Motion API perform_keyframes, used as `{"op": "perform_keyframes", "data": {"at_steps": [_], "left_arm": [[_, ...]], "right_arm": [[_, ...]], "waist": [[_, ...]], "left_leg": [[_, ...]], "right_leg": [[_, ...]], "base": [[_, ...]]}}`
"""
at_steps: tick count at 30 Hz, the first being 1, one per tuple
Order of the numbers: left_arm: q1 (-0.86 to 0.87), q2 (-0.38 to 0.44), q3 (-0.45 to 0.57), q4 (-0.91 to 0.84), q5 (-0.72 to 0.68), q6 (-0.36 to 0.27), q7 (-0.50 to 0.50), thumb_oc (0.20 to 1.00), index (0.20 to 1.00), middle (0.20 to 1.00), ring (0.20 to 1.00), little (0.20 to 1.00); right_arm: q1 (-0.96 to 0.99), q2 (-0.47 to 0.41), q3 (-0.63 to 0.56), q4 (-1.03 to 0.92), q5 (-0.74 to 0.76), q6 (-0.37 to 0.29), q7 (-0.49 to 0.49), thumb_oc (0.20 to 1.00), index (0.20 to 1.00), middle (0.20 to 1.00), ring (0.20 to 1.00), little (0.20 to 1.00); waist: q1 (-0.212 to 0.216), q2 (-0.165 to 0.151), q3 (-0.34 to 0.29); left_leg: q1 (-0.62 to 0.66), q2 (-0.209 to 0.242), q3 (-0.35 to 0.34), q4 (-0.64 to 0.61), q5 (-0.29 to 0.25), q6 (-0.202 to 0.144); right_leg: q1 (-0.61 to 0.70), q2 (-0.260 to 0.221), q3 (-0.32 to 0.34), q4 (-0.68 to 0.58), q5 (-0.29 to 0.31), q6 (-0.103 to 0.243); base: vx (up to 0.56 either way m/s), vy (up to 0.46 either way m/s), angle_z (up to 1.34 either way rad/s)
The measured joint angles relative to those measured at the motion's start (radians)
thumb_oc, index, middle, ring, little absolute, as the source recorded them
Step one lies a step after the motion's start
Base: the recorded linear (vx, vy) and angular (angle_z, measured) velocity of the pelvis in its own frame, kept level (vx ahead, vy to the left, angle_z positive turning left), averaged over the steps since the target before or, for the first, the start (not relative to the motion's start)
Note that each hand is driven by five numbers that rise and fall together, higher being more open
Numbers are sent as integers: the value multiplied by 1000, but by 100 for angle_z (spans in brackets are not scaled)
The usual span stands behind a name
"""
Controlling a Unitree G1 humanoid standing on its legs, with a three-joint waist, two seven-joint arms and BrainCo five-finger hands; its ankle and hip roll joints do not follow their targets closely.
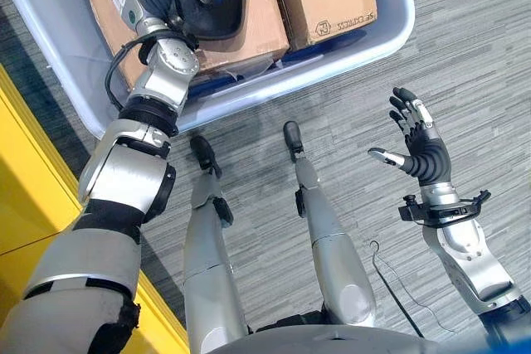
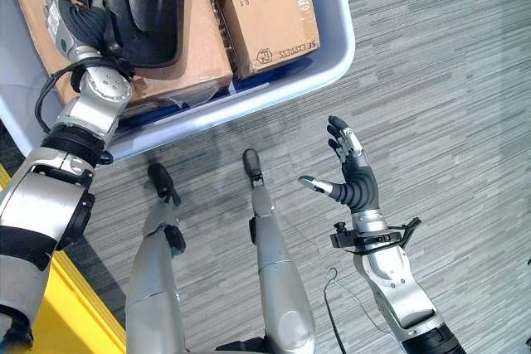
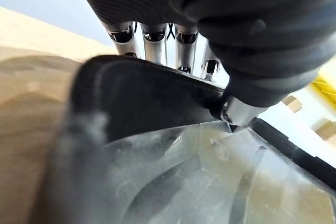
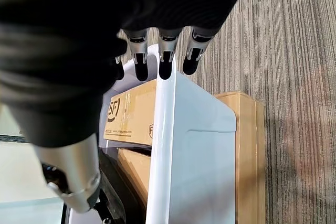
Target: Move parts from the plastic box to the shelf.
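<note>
Grey striped carpet floor (image 1: 465, 64) under a pale blue plastic box (image 1: 377, 35), yellow strip (image 1: 33, 172) alongside.

Grey striped carpet floor (image 1: 465, 64) beside a yellow strip (image 1: 25, 196).

Head stereo pair looks steeply down at the grey carpet (image 1: 465, 64); both eyes share the plastic box (image 1: 390, 31), its cardboard boxes (image 2: 265, 6), the black part (image 2: 145, 6) and both hands, offset sideways between views. Left wrist camera sits very close behind the left hand (image 3: 157, 40), facing the black part's rim. Right wrist camera looks past the right hand (image 4: 163, 51) across carpet to the plastic box's corner.
</note>
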Motion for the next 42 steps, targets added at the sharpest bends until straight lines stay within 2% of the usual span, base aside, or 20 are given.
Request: {"op": "perform_keyframes", "data": {"at_steps": [3,8,9,10,12,15,16,17,18,24,25,29,32,35,38,42], "left_arm": [[5,-4,9,-8,-41,-14,-9,200,200,200,200,200],[165,-10,50,-158,-131,-30,-42,200,200,200,200,200],[267,9,59,-309,-122,-12,-41,200,200,200,200,200],[319,10,59,-359,-115,-12,-43,200,200,200,200,200],[499,-9,137,-539,-97,-12,-45,200,200,200,200,200],[718,-33,232,-691,-72,-14,-44,200,200,200,200,200],[739,-34,261,-706,-55,-15,-38,200,200,200,200,200],[795,-23,340,-804,-15,-11,-47,200,200,200,200,200],[822,-13,365,-839,13,-13,-45,200,200,200,200,200],[920,45,427,-1027,107,-24,-92,200,200,200,200,200],[949,49,434,-1059,138,-48,-110,200,200,200,200,200],[1003,56,453,-1142,143,-72,-169,200,200,200,200,200],[1067,55,452,-1164,160,-93,-224,200,200,200,200,200],[1145,51,463,-1179,159,-108,-281,200,200,200,200,200],[1292,36,464,-1210,118,-111,-383,200,200,200,200,200],[1422,1,457,-1237,65,-124,-466,200,200,200,200,200]], "right_arm": [[-3,0,6,8,1,0,0,1000,1000,1000,1000,1000],[-12,2,38,43,0,1,-2,1000,1000,1000,1000,1000],[-11,4,39,45,-1,1,-6,1000,1000,1000,1000,1000],[-9,4,39,47,-1,1,-7,1000,1000,1000,1000,1000],[-16,5,36,57,-2,3,-9,1000,1000,1000,1000,1000],[-13,10,28,77,-2,6,-12,1000,1000,1000,1000,1000],[-9,10,17,79,-2,7,-11,1000,1000,1000,1000,1000],[-19,22,8,81,-3,27,-1,1000,1000,1000,1000,1000],[-16,22,-2,81,-3,34,-1,1000,1000,1000,1000,1000],[-30,37,-37,76,-3,57,25,1000,1000,1000,1000,1000],[-35,44,-61,76,-3,59,31,1000,1000,1000,1000,1000],[-32,51,-101,74,-3,71,64,1000,1000,1000,1000,1000],[-3,51,-126,74,-2,81,82,1000,1000,1000,1000,1000],[19,51,-136,74,-2,100,106,1000,1000,1000,1000,1000],[70,53,-156,74,-2,108,140,1000,1000,1000,1000,1000],[108,52,-168,75,-2,121,159,1000,1000,1000,1000,1000]], "waist": [[0,0,0],[20,0,-1],[27,2,1],[32,2,1],[38,6,13],[71,18,20],[108,43,21],[115,42,27],[119,48,31],[138,50,30],[143,57,21],[146,68,-6],[142,91,-56],[143,102,-68],[145,121,-125],[170,140,-197]], "left_leg": [[10,-1,-6,4,0,1],[64,-6,-11,-7,2,3],[83,-10,-10,-17,11,8],[96,-12,-10,-27,15,8],[150,-23,-15,-74,28,1],[266,-34,-21,-158,54,-12],[300,-37,-34,-181,63,-16],[329,-41,-38,-204,72,-13],[357,-44,-43,-219,77,-11],[504,-53,-42,-285,88,-3],[540,-53,-41,-291,87,-4],[594,-50,-43,-321,86,-15],[605,-50,-54,-327,85,-16],[672,-47,-58,-352,87,-18],[744,-38,-74,-372,84,-22],[792,-28,-101,-373,75,-31]], "right_leg": [[15,0,-4,2,0,0],[68,-5,-11,0,-3,-3],[83,-7,-12,0,-2,-2],[91,-9,-14,0,-3,-3],[141,-22,-28,-17,-3,-4],[255,-34,-47,-81,3,-6],[296,-40,-63,-97,-6,-10],[328,-43,-69,-117,4,-13],[358,-47,-81,-129,10,-8],[503,-54,-98,-183,14,-8],[541,-55,-100,-193,12,-10],[586,-51,-103,-203,8,-15],[599,-50,-112,-204,2,-18],[657,-46,-117,-204,-11,-21],[733,-37,-142,-204,-33,-27],[796,-25,-170,-204,-56,-36]], "base": [[-9,9,1],[-51,19,4],[-80,11,4],[3,6,9],[12,9,19],[33,17,22],[94,25,28],[114,25,28],[56,12,17],[75,23,5],[85,0,-4],[61,-9,0],[40,-20,6],[42,-49,4],[36,-134,16],[2,-141,20]]}}
